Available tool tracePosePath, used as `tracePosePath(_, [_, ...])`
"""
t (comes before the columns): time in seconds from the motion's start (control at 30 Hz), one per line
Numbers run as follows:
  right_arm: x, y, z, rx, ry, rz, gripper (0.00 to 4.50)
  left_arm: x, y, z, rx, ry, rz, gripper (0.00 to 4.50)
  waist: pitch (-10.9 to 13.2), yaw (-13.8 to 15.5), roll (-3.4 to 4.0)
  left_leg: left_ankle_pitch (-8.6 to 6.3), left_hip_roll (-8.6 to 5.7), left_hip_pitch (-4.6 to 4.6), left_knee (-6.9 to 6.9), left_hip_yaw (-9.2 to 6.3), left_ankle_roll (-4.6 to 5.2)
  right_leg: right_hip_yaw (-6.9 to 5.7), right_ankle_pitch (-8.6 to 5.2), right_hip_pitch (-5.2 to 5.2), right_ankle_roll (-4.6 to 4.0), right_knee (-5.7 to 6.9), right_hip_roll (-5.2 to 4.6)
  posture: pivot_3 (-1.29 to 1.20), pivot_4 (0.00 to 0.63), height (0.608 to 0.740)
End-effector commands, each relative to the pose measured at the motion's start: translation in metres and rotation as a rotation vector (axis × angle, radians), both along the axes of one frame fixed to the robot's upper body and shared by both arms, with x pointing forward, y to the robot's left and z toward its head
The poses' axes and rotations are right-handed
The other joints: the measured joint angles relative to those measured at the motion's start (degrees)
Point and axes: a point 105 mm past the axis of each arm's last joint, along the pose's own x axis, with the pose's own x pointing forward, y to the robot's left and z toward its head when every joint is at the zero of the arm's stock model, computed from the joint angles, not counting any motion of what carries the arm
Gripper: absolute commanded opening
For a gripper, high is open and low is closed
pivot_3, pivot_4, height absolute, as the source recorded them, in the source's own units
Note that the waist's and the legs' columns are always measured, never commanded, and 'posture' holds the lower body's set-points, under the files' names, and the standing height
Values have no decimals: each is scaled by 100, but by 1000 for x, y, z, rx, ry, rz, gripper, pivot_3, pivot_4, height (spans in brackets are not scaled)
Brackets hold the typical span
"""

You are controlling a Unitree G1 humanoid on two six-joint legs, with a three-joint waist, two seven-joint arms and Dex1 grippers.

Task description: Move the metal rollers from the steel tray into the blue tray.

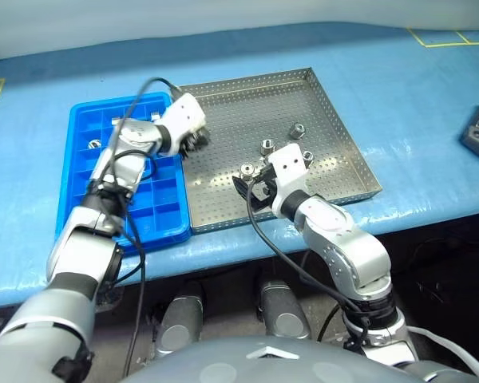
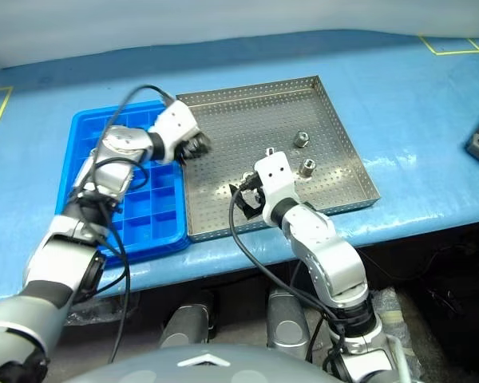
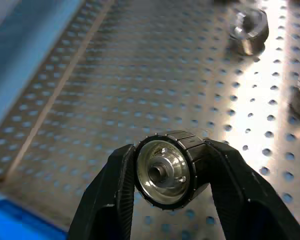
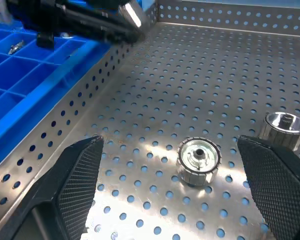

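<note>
Left wrist view: one metal roller (image 3: 166, 170) is clamped in the left end effector (image 3: 165, 195) above the steel tray (image 3: 140, 75), near its edge beside the blue tray (image 1: 80, 215). The right end effector (image 4: 175, 195) is spread wide around another roller (image 4: 198, 160) on the steel tray.

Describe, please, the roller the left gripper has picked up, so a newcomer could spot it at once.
Find the steel tray on the blue table, then its edge beside the blue tray. There the left gripper pinches one metal roller off the floor; the other rollers stand loose on the perforations.
</note>
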Motion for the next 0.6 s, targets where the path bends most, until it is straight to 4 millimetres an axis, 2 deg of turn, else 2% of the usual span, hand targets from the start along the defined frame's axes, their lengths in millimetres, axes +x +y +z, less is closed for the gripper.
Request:
tracePosePath(0.03, [1,16,17,25,-73,76,4500,-26,41,34,-173,-196,255,1848,0,63,0,0,0,0,0,3,0,4,0,-1,-1,1,0,36,150,740])
tracePosePath(0.17, [0,29,21,18,-90,141,4500,-59,84,25,-212,-268,534,1848,1,259,-3,0,-1,-1,3,1,-2,2,1,0,-3,0,2,66,150,740])
tracePosePath(0.27, [-1,33,21,12,-93,171,4500,-71,101,15,-238,-257,670,1848,1,463,-7,1,-3,0,15,-7,-3,-4,3,11,0,1,3,91,150,740])
tracePosePath(0.37, [-1,36,21,11,-94,185,4500,-80,123,-8,-201,-208,825,1848,-1,553,-9,2,-9,2,31,-14,-3,-8,5,26,2,-1,3,91,150,740])
tracePosePath(0.6, [-4,42,20,20,-96,196,4500,-76,128,-39,-169,-98,850,1848,-2,548,-11,5,-5,2,42,-12,-6,-8,11,23,-11,4,8,80,150,740])
